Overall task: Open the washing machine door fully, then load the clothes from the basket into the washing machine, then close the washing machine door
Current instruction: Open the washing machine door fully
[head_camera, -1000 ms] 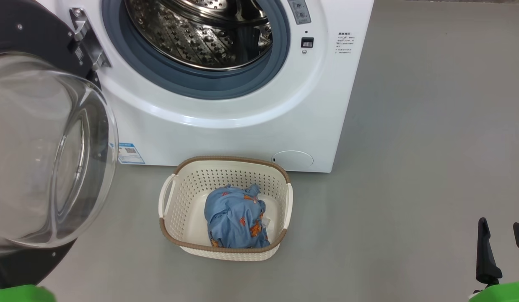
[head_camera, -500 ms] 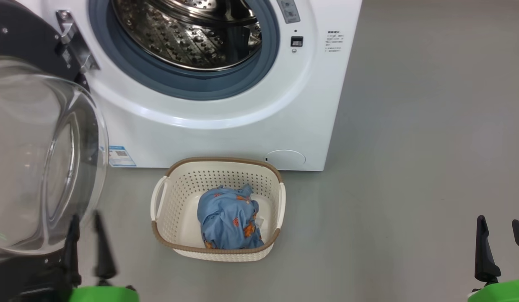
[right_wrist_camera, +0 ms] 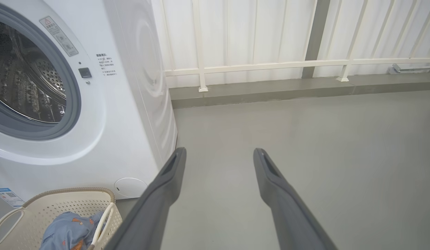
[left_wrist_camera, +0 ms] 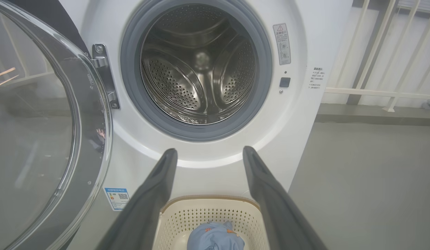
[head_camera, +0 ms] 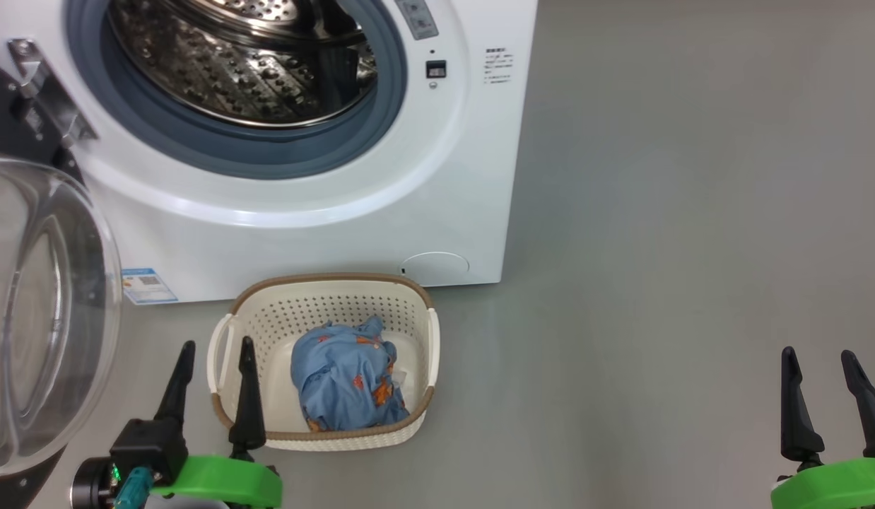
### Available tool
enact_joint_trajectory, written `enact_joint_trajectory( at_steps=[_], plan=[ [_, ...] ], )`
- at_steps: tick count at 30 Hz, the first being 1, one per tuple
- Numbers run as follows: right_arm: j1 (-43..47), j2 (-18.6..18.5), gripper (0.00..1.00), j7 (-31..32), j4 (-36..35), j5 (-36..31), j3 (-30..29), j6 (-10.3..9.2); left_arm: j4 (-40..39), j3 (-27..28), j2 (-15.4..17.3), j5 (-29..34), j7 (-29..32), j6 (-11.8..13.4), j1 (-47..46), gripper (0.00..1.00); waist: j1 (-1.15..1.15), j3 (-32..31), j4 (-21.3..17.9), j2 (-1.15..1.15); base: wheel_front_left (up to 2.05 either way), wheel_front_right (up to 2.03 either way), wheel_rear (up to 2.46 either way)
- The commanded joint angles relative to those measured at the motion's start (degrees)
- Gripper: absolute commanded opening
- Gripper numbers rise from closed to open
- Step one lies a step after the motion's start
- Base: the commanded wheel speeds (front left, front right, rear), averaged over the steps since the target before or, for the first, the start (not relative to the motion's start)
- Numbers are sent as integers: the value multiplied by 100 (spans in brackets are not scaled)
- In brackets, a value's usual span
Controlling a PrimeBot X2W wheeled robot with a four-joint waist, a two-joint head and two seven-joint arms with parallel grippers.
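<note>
White washing machine (head_camera: 451, 177), door (head_camera: 49, 297) swung wide open on robot's left, steel drum (head_camera: 232, 63) exposed.
Basket (head_camera: 324, 283) sits on the grey floor (head_camera: 656, 247) just in front of the machine; clothes (head_camera: 345, 382) lie bundled inside it, toward its right half. Left end effector (head_camera: 218, 343) hovers at the basket's left side, fingers spread, gripping nothing. Right end effector (head_camera: 817, 352) is well apart to the right over bare floor, fingers spread, unloaded.
</note>
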Motion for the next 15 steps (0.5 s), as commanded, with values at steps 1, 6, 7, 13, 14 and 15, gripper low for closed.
enact_joint_trajectory(
  at_steps=[1,6,7,13,14,15],
  plan=[
    [-226,-97,100,-8,-166,-87,156,25,-81,158,58,76,-36,-25,-203,100,0,1,-77,0,0,0,0],
    [-221,-97,100,-8,-183,-97,215,25,59,147,67,143,-36,-39,-301,100,0,-32,-183,0,0,0,0],
    [-216,-97,100,-5,-186,-100,220,25,84,154,71,158,-36,-34,-301,100,0,-44,-196,0,0,0,0],
    [-181,-97,100,-15,-146,-101,230,25,164,227,94,216,-36,-22,-268,100,0,-103,-229,0,0,0,0],
    [-170,-97,100,-14,-141,-100,229,25,177,235,98,229,-36,-20,-253,100,0,-117,-229,0,0,0,0],
    [-157,-97,100,-13,-139,-100,228,25,186,244,100,237,-36,-22,-241,100,0,-129,-229,0,0,0,0]
  ],
)
